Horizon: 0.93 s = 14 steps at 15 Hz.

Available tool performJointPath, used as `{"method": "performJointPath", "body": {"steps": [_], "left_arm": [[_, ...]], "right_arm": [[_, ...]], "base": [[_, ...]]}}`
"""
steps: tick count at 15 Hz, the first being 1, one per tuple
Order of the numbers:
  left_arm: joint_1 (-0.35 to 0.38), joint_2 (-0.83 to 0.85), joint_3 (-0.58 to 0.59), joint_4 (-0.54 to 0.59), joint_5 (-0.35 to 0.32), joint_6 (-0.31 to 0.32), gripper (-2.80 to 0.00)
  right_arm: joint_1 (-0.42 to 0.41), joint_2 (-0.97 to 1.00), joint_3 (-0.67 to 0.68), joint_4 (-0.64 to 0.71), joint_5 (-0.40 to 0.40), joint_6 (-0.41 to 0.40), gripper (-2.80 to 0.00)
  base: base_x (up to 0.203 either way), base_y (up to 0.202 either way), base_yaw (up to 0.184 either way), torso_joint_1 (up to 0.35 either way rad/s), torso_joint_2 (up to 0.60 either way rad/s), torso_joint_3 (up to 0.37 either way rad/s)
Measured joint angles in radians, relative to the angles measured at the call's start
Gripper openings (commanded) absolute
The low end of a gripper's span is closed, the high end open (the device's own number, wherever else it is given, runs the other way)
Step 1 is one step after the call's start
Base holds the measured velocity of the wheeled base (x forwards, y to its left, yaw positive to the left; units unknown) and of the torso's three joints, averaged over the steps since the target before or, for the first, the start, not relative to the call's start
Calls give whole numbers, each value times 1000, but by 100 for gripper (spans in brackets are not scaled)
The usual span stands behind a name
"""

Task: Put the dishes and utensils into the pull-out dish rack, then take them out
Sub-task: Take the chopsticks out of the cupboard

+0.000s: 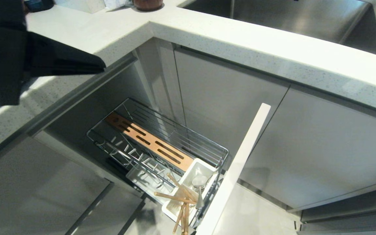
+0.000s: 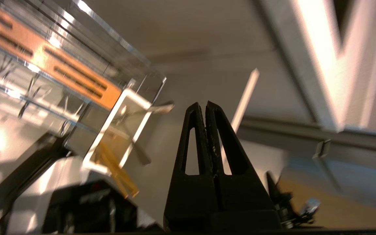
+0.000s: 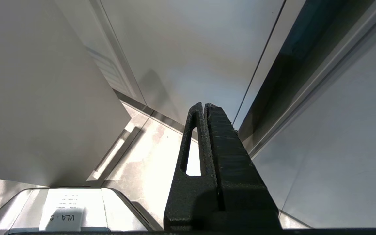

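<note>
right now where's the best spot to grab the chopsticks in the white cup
Probably the free upper ends of the chopsticks, coming from above. Their lower ends sit inside the white cup at the front of the wire rack, and they lean outward over the cup's rim, crossing near the spoon. A pinch across one stick, clear of the spoon, looks safest.

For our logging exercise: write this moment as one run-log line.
left gripper: shut, empty, raised | right gripper: shut, parked | dish rack: pulled out | utensil cup: chopsticks, spoon | plate prongs: empty
</note>
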Motion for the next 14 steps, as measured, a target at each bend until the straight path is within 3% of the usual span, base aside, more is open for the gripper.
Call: {"method": "performJointPath", "body": {"steps": [10, 11, 14], "left_arm": [[-47, 204, 35, 152, 14, 2, -280], [-50, 224, 35, 174, 17, 3, 0], [-58, 288, 36, 231, 17, 25, 0]], "right_arm": [[0, 0, 0, 0, 0, 0, -280], [0, 0, 0, 0, 0, 0, -280], [0, 0, 0, 0, 0, 0, -280]], "base": [[0, 0, 0, 0, 0, 0], [0, 0, 0, 0, 0, 0], [0, 0, 0, 0, 0, 0]]}}
